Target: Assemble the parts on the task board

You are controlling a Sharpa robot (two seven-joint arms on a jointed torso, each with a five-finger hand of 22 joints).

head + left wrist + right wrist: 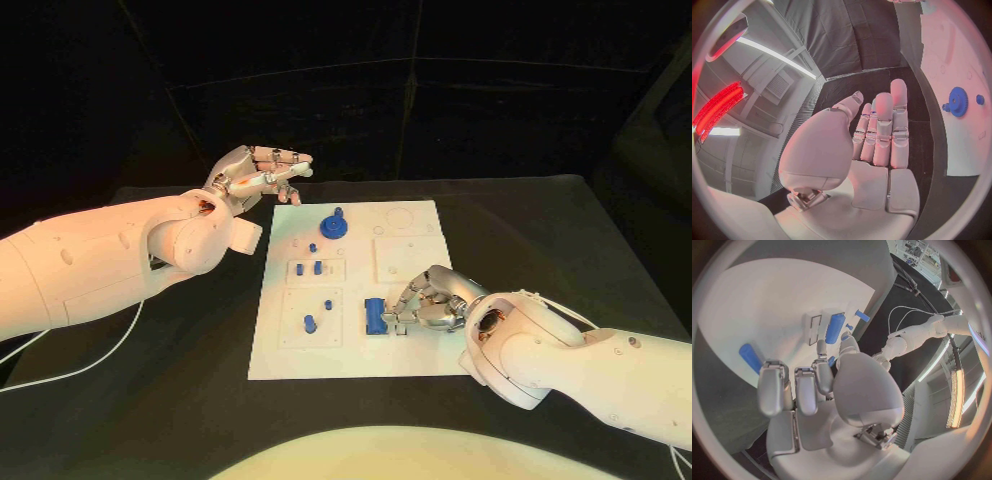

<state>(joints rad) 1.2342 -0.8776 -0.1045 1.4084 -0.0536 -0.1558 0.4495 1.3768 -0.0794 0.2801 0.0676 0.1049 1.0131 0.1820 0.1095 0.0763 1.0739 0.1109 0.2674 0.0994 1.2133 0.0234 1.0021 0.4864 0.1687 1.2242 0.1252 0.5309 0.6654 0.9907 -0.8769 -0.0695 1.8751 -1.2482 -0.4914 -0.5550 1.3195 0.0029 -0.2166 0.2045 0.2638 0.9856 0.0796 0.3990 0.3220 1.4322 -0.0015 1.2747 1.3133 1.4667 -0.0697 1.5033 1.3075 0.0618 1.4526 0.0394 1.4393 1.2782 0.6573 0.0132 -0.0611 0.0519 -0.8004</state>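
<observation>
Left hand (260, 175) hovers off the far-left corner of the flat white rectangular task board (418, 345), above the black table (577, 230). In the left wrist view its fingers (882, 127) lie straight and side by side, nothing in the palm.

On the board: blue toothed gear wheel with a small knob (335, 225) near the far edge; two short blue pegs (307, 268) standing in a recessed square at mid-board; a small blue oblong piece (310, 323) lying nearer the near-left corner; a long blue ribbed bar (375, 316) toward the near edge, right of centre.

Right hand (433, 303) is over the board with its fingers curled down just beside the bar. Whether they touch or pinch it: cannot tell from any view.

Risks (judgement): if the fingertips close off-centre, the bar could rotate or skid on the smooth plate toward the oblong piece. Pressing down on the near edge may shift the whole board.

Room: wide bare table right of the board for the right arm to withdraw; the board's right half is mostly free. Left hand has open table behind it.
</observation>
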